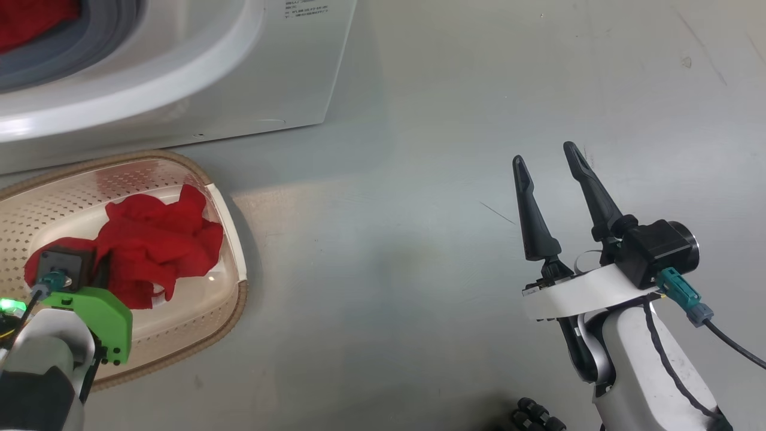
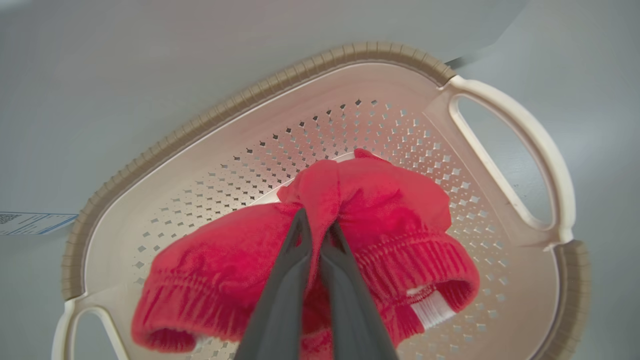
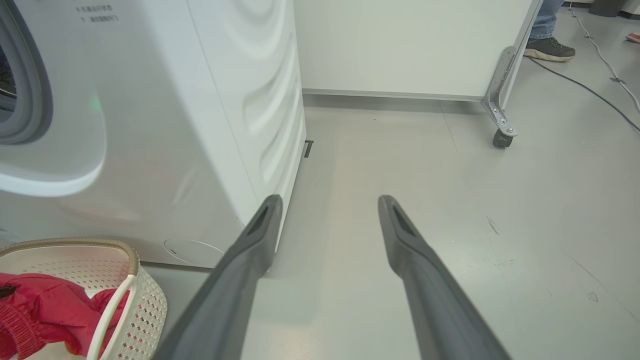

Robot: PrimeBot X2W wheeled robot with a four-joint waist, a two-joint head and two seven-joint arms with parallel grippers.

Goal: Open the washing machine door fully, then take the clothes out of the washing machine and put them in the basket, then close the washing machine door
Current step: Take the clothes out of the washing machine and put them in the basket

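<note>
two long dark fingers of our left gripper [image 2: 317,226] stand pressed together on a fold of the bright red fabric garment [image 2: 395,200], and the cloth is pinched between them. the garment has gathered elastic hems and a small white ribbed tab. it sits bunched within the walls of the small cream plastic basket [image 2: 240,102], which has perforated sides, a brown woven-look rim and cream side handles. we cannot tell whether the garment rests its full weight on the basket bottom.

in the head view the basket stands on the grey floor [image 1: 419,269], just in front of the big white front-loading washing machine [image 1: 299,72]. the green housing [image 1: 96,311] of our left wrist is above the garment. more red clothes [image 1: 30,21] lie inside the machine opening, behind the grey rubber ring [image 1: 78,48].

our right gripper [image 1: 544,152] is over bare floor, well apart from the basket. its fingers are spread wide and hold nothing. in the right wrist view they point along the floor past the machine's front corner. beyond them we see a white panel [image 3: 400,45] on a castor [image 3: 500,137], a dark cable [image 3: 585,87] and a person's shoe [image 3: 547,49].
</note>
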